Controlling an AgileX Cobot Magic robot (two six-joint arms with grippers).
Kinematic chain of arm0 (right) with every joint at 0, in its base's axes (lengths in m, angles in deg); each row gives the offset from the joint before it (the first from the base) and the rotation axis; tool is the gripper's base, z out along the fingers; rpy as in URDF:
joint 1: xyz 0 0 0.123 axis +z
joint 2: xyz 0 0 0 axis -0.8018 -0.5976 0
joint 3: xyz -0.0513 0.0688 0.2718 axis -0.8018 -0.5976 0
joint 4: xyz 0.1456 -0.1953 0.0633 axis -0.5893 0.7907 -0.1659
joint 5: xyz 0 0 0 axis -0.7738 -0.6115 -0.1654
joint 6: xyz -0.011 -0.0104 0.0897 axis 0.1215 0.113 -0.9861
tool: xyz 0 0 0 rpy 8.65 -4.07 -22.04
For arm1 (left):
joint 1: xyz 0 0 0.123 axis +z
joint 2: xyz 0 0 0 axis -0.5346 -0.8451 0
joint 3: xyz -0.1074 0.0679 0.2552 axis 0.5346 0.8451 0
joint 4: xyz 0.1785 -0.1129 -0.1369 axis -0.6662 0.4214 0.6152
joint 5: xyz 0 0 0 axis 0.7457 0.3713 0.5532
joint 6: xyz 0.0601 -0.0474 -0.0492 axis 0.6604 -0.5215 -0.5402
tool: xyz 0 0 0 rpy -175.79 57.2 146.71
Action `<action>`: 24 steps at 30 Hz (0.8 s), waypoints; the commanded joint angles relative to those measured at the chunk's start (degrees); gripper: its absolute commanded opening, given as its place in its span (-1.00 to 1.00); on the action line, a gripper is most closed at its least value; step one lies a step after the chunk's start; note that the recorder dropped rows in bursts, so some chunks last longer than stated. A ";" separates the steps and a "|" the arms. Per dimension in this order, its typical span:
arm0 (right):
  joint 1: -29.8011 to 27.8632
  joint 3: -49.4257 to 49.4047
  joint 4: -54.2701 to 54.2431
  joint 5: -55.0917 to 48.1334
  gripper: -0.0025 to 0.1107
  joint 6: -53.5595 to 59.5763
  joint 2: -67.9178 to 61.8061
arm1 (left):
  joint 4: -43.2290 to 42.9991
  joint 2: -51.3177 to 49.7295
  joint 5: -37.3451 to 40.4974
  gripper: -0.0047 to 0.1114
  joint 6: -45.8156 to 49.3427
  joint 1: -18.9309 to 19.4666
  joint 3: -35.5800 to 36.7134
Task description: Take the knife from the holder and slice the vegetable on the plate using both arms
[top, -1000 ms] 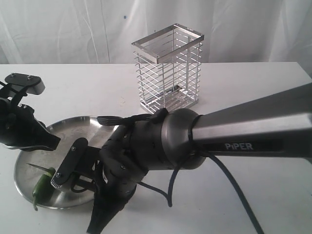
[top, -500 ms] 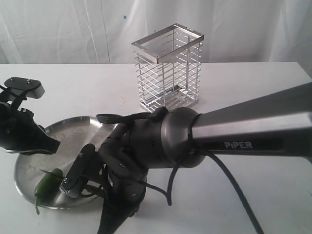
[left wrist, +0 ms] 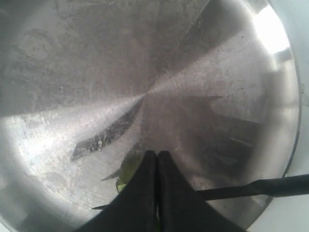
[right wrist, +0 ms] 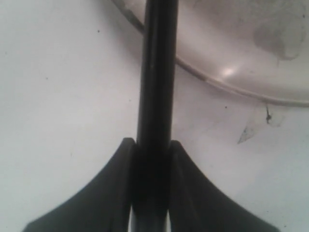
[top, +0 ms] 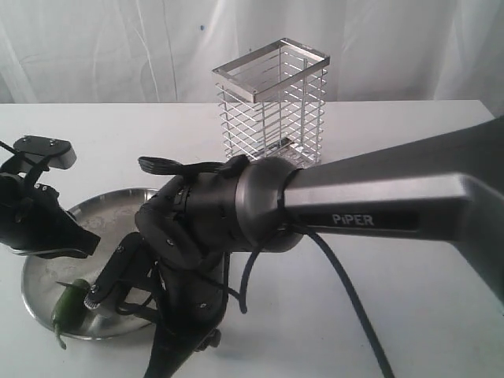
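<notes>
Right arm swings further left over the plate (top: 118, 201) | right hand (right wrist: 150, 154) clamps knife (right wrist: 157, 72), blade reaching chili (top: 69, 303) on plate | left hand (left wrist: 157, 162) pinched closed above chili | holder (top: 272, 110) empty on bench (top: 409, 157)

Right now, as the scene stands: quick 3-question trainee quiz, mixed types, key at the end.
1. True or false: the slim black knife stands in the tall chrome wire holder.
2. Fill the blank: the right gripper has its jaws shut on the ____.
3. Where is the small green chili pepper? A in the holder; B on the round stainless steel plate; C between the right gripper's jaws.

Key: 1 false; 2 knife; 3 B.
</notes>
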State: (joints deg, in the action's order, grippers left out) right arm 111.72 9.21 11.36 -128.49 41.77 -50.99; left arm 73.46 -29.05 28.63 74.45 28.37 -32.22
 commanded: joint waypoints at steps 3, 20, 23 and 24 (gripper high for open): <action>-0.17 5.41 0.45 -3.12 -0.96 0.96 -1.94 | 1.00 0.09 1.09 -0.90 -0.18 -0.19 0.54; -0.17 13.45 1.41 -7.73 -0.96 1.18 -6.79 | 0.64 0.09 -3.15 -0.90 -2.03 -0.07 3.92; -0.17 13.45 1.41 -8.45 -0.96 1.18 -6.79 | 0.64 0.09 -1.97 -0.90 -2.89 1.13 3.51; -0.17 13.45 1.41 -8.60 -0.96 1.18 -6.79 | 0.64 0.09 -1.56 -0.90 -3.02 1.71 3.50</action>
State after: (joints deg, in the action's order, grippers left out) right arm 111.72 22.02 12.85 -137.08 42.47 -58.57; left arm 74.80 -29.05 25.75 72.12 28.93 -29.10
